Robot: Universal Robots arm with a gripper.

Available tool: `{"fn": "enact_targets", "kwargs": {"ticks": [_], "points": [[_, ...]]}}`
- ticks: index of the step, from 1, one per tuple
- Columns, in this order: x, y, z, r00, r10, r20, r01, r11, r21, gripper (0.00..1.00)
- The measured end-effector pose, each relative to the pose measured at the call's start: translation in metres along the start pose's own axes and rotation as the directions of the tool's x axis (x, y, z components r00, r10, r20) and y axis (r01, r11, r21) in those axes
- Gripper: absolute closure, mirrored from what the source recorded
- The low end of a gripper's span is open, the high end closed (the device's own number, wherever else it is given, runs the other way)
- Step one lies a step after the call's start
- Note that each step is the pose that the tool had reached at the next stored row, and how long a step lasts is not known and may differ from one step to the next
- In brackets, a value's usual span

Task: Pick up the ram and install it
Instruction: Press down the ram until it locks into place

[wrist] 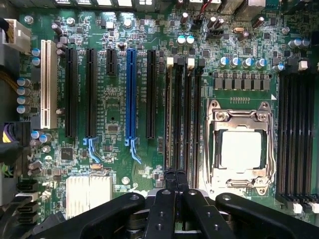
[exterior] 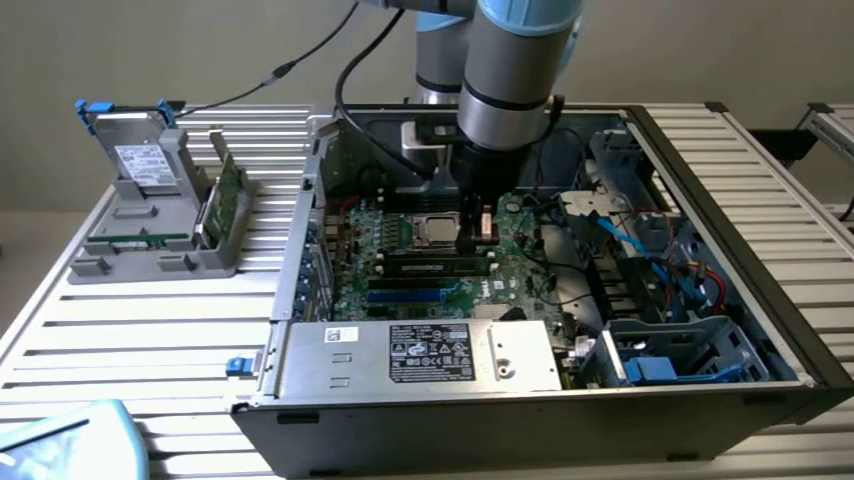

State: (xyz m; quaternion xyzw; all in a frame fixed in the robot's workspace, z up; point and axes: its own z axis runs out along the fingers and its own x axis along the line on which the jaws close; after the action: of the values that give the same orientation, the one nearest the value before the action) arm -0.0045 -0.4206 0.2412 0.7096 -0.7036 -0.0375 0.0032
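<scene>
We see the ram (exterior: 430,267), a long thin green stick. It lies level across the motherboard (exterior: 400,290), seated in a black slot.

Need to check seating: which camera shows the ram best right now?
The exterior view: the ram lies lengthwise in a motherboard slot, green face visible, with the shut gripper above its end. In the wrist view it is a thin dark edge running into the gripper.

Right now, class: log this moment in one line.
hand: shut | position: over memory slots | ram: lying in slot | case: open
</scene>
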Motion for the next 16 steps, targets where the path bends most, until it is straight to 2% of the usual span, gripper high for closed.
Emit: {"fn": "enact_targets", "kwargs": {"ticks": [16], "points": [[0.0018,-0.0004,0.0071,1.0,0.0,0.0006,0.0,1.0,0.0001,0.89]]}}
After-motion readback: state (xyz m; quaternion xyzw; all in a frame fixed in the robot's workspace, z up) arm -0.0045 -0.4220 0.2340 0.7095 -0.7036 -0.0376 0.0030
